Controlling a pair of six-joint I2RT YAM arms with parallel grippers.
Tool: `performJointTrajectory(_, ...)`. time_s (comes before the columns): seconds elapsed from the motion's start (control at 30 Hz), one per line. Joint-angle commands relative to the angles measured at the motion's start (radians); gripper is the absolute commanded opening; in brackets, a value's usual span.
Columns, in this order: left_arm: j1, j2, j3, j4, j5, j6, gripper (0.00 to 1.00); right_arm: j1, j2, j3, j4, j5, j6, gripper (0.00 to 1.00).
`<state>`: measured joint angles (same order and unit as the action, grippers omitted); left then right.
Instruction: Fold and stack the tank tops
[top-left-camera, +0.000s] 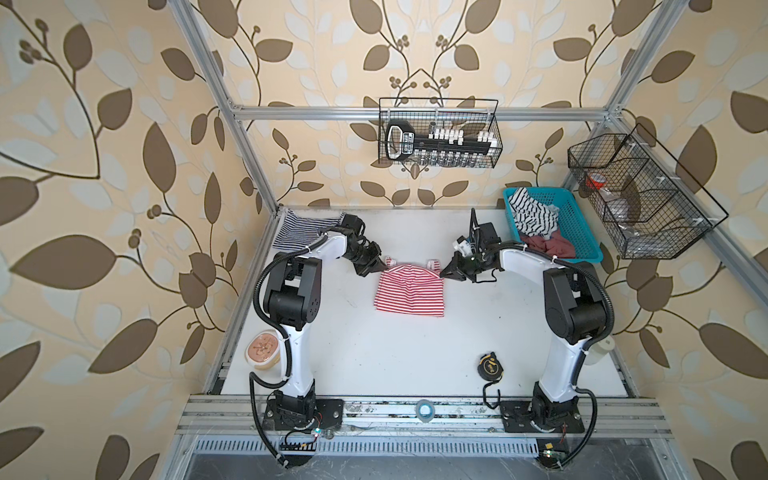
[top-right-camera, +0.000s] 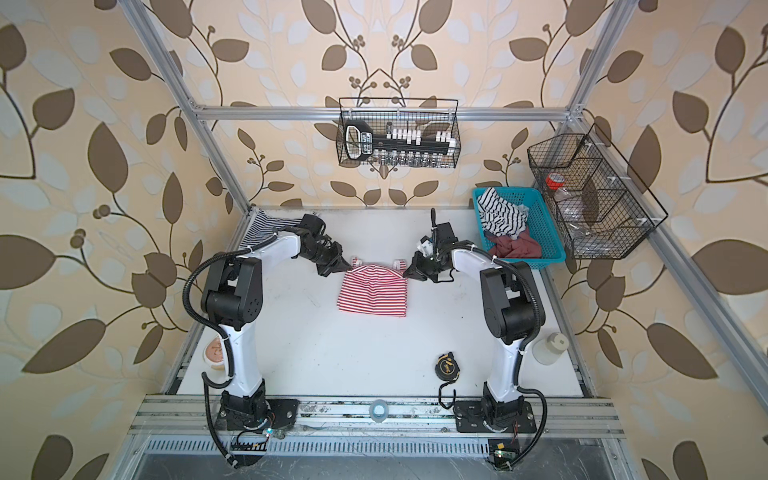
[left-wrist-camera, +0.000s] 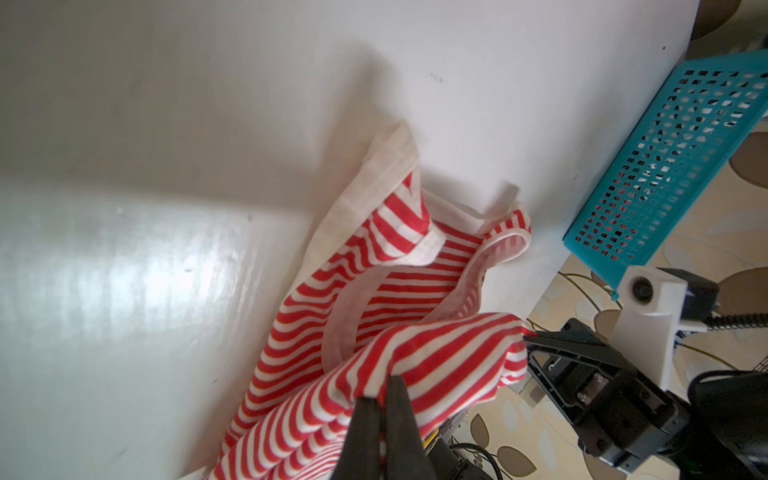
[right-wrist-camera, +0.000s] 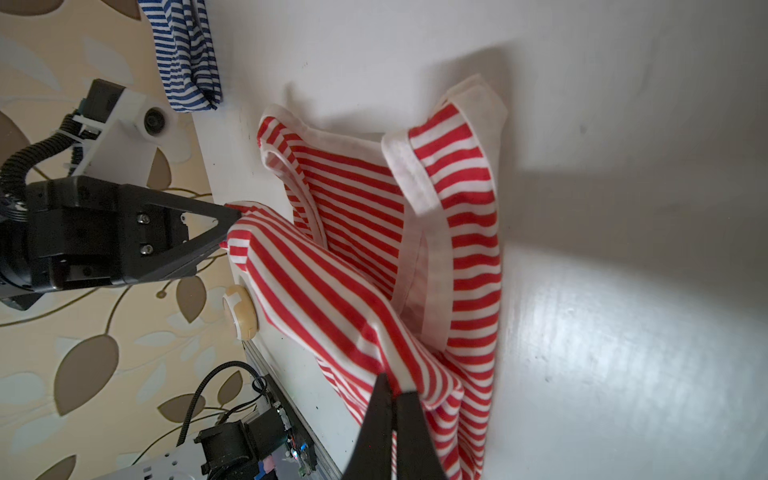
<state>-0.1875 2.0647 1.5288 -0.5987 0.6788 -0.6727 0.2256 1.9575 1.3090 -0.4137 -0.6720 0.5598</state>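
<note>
A teal basket (top-left-camera: 575, 220), tape measure (top-left-camera: 490, 365) and lidded tub (top-left-camera: 263, 348) sit on the table (top-left-camera: 395, 353).

— Where's the top (top-left-camera: 409, 291)?
— On the desk (top-left-camera: 395, 353), middle, towards the back; the left claw (top-left-camera: 383, 268) pinches its left corner, the right claw (top-left-camera: 442, 273) its right corner; the straps (top-left-camera: 390, 262) lie just behind the held edge.
— And around it?
— The other top (top-left-camera: 303, 230) lies in the back-left corner; the basket (top-left-camera: 586, 245) stands back right, clothes (top-left-camera: 534, 216) in it; a tub (top-left-camera: 262, 351) front left, beside the left arm (top-left-camera: 299, 353); a tape measure (top-left-camera: 490, 365) front right; a bottle (top-left-camera: 599, 351) at the right edge; a tape roll (top-left-camera: 424, 409) on the front rail (top-left-camera: 374, 409).
</note>
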Motion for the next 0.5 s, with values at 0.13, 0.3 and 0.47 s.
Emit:
performJointTrajectory(0.13, 0.020, 0.048, 0.068, -0.007, 0.032, 0.024, 0.13, -0.015, 0.082, 0.051, 0.017, -0.025, -0.006, 0.05)
performJointTrajectory(0.3, 0.026, 0.068, 0.105, 0.032, 0.034, -0.007, 0.44, -0.033, 0.061, 0.064, 0.049, -0.033, 0.014, 0.21)
performJointTrajectory(0.47, 0.033, 0.072, 0.211, 0.019, 0.029, -0.009, 0.50, -0.053, -0.007, 0.088, 0.067, -0.036, 0.032, 0.31)
